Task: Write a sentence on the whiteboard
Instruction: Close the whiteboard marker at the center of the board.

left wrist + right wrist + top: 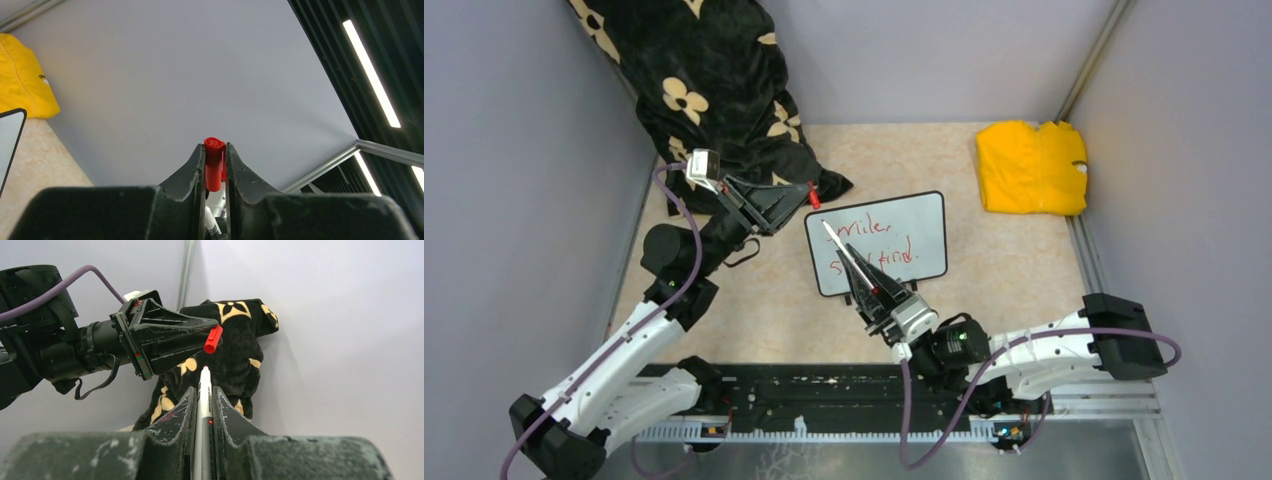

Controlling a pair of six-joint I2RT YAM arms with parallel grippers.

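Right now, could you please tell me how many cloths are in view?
2: a black flowered cloth heaped in the far left corner, and a yellow cloth folded at the far right.

Soft, even overhead light, sharp focus

We see a folded yellow cloth (1032,168) in the far right corner of the beige speckled tabletop (1014,290), close to the right wall. At far left, a black plush blanket with cream flowers (714,90) is heaped in the corner and spills onto the tabletop. Grey walls (924,50) enclose the sides.
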